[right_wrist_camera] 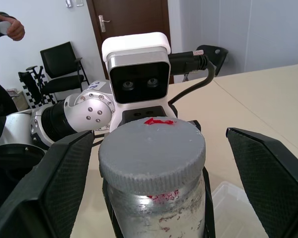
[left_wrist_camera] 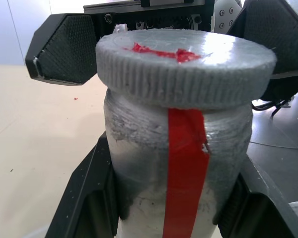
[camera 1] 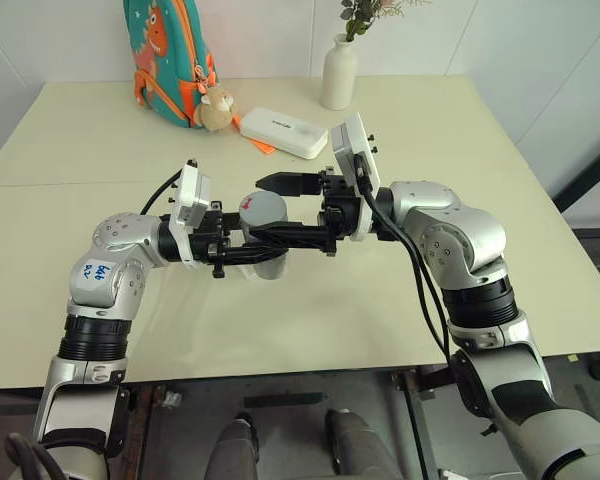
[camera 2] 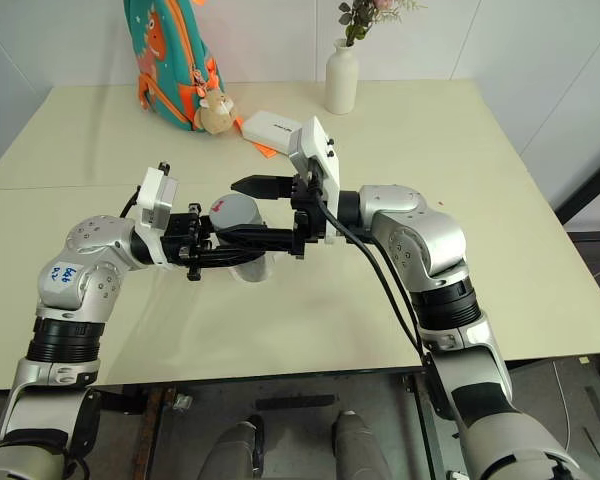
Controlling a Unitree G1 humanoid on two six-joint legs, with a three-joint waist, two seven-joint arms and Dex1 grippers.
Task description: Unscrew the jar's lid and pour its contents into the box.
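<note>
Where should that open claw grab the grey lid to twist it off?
On the lid's ribbed rim, one finger on each side. The right claw is level with it, open and straddling it. The ribs probably give grip for twisting, while the left claw clamps the jar below.

I can make out only one piece of writing: a small blue-ink scribble on a white sticker (camera 1: pixel 98 271) stuck to the left arm's elbow casing, too small for me to read. The jar (left_wrist_camera: pixel 181 173) carries a plain red strip and the lid (left_wrist_camera: pixel 186 62) a red smear, neither forming letters.
</note>
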